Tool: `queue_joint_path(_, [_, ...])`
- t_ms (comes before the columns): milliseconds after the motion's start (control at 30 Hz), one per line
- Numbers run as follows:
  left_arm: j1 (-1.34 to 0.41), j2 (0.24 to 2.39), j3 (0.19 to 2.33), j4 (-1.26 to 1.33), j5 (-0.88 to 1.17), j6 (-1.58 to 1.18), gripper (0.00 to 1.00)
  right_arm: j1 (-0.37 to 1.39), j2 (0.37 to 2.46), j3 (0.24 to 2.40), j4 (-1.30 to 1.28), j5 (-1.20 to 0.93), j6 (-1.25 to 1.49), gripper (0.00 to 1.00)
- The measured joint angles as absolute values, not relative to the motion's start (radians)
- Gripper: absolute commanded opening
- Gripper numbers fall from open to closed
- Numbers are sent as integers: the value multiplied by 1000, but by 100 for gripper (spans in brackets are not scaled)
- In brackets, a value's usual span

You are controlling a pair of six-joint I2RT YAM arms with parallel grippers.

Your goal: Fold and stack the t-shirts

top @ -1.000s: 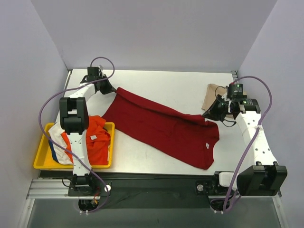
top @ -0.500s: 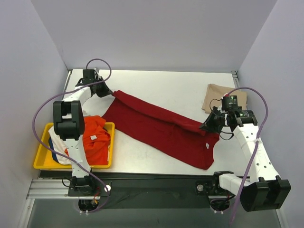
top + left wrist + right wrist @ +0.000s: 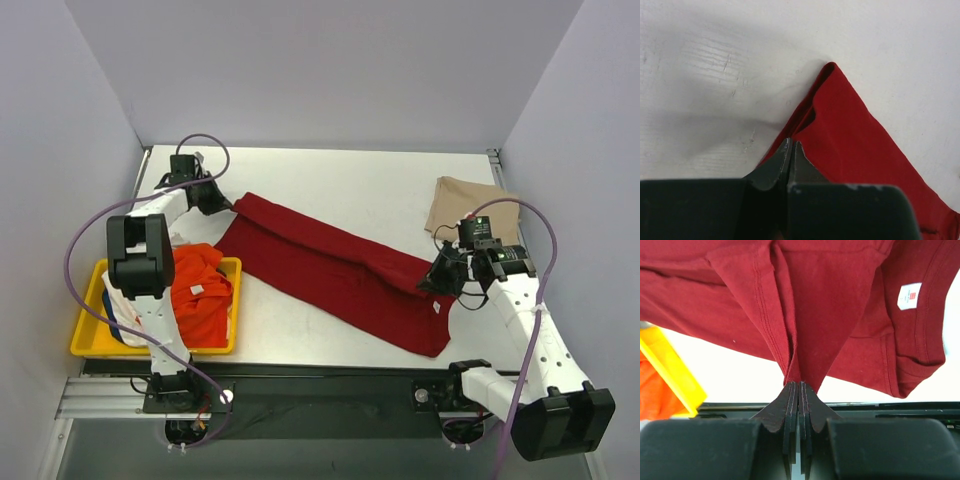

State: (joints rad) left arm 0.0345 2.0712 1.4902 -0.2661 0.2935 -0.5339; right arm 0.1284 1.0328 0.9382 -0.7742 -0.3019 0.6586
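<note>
Top external view: the dark red t-shirt [image 3: 340,272] lies diagonally across the table [image 3: 340,180]. The left gripper [image 3: 218,200] is pinched shut on its far corner, and the right gripper [image 3: 438,278] is clamped on a bunched fold at its right end. The right arm's cable crosses a tan t-shirt [image 3: 468,205]. The left arm hides part of the orange t-shirt [image 3: 205,295] in the yellow tray [image 3: 85,345].

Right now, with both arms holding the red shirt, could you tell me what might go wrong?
The left gripper pinches only the edge of the dark red t-shirt near its corner; a pull could slip it free.
The right gripper holds a bunched fold, so the fold may come out creased.
The shirt's collar end lies close to the near edge of the table and might slide off.
</note>
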Motion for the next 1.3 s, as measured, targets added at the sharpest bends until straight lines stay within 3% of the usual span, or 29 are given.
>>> queue_joint_path(33, [35, 2067, 1485, -267, 292, -534, 16, 136, 1033, 931, -774, -298, 659, 0])
queue_joint_path(100, [35, 2058, 1479, -275, 287, -535, 27, 159, 1033, 912, -773, -292, 658, 0])
queue_joint_path(133, [35, 2056, 1478, -279, 283, -534, 39, 170, 1033, 904, -774, -288, 659, 0])
queue_joint_path(267, [36, 2035, 1476, -296, 254, -535, 50, 262, 1047, 857, -777, -246, 657, 28])
queue_joint_path(333, [36, 2020, 1476, -306, 241, -532, 52, 318, 1064, 839, -792, -228, 656, 41])
queue_joint_path(467, [35, 1979, 1476, -337, 218, -518, 56, 401, 1086, 834, -821, -202, 656, 51])
queue_joint_path(667, [-6, 1931, 1493, -349, 215, -501, 56, 389, 1147, 906, -823, -141, 650, 49])
queue_joint_path(1000, [-185, 1989, 1514, -349, 351, -491, 56, 307, 1525, 1014, -523, -210, 589, 50])
queue_joint_path(1300, [-179, 2044, 1511, -366, 405, -484, 56, 282, 1732, 1095, -398, -249, 556, 50])
